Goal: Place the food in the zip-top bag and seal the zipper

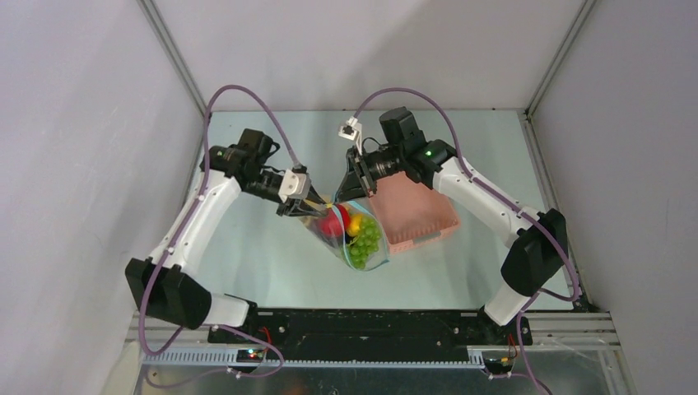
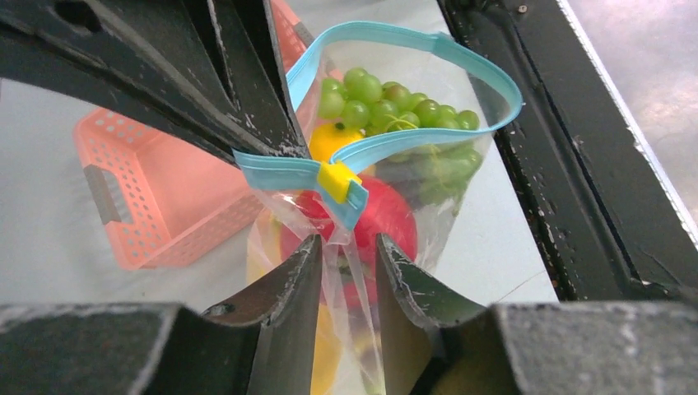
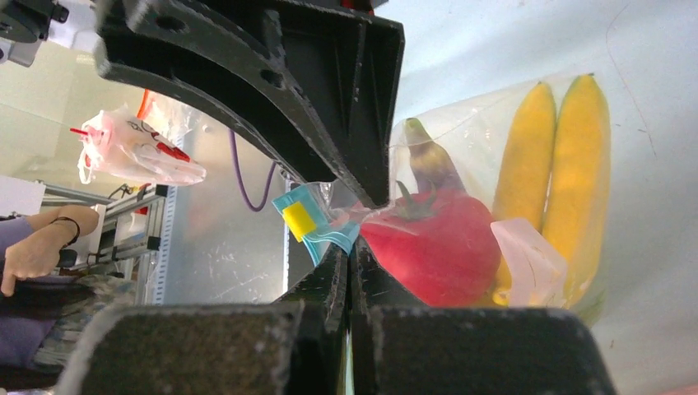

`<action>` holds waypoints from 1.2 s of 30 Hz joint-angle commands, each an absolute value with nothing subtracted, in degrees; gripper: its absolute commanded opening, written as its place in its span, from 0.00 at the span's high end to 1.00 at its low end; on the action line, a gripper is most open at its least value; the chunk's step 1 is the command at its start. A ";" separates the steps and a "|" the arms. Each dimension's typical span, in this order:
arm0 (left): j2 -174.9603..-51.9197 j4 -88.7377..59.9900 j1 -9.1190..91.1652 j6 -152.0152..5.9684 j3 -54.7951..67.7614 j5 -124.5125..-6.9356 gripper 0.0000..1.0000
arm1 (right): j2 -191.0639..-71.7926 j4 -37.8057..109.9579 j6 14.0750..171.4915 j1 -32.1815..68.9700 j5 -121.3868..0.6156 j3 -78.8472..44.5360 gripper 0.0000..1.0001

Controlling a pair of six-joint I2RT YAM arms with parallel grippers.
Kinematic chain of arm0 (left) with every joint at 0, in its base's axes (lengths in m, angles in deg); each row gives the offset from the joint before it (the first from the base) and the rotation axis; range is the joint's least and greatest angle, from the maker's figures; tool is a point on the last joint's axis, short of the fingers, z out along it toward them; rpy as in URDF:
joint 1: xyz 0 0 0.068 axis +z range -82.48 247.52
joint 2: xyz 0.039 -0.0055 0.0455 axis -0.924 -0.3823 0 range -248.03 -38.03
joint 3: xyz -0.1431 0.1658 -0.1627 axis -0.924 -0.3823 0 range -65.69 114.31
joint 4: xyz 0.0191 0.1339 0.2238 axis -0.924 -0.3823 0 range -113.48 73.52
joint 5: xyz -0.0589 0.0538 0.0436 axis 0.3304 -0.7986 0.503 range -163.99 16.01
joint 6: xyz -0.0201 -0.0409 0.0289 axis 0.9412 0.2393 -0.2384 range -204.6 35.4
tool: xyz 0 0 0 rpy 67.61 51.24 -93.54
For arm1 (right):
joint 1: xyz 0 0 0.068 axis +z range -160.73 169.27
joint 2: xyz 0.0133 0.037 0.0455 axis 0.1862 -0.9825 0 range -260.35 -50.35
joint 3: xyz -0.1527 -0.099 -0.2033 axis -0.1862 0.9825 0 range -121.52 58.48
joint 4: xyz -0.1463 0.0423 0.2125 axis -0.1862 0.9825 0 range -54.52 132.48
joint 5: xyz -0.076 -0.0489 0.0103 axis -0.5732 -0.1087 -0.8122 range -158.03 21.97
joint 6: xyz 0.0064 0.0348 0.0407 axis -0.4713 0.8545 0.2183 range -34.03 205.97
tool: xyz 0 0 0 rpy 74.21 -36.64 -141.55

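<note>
right gripper pinched on zip-top bag; left gripper: open around the film; risk of film slipping, grapes spilling through gaping zipper.

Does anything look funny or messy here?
Nothing has spilled, but the zipper gapes in a wide loop over the grapes, and its end by the yellow slider is folded over.
</note>
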State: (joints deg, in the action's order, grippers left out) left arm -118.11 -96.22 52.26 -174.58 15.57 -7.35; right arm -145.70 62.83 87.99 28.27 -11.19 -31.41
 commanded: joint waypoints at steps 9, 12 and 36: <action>-98.44 -42.05 47.22 -133.03 -8.98 -18.56 0.71 | -144.80 57.17 90.23 29.03 -9.46 -32.71 1.00; -97.65 -41.99 47.22 -132.94 -9.51 -17.94 0.71 | -144.97 57.15 90.27 29.12 -9.32 -32.75 1.00; -97.33 -30.10 47.20 -111.27 -7.47 -25.61 1.00 | -139.47 59.94 88.65 26.68 -20.87 -27.45 0.58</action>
State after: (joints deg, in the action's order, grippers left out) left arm -100.51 -42.32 47.49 -124.74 -8.85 -18.70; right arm -145.00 60.06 89.61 27.59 -15.25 -29.57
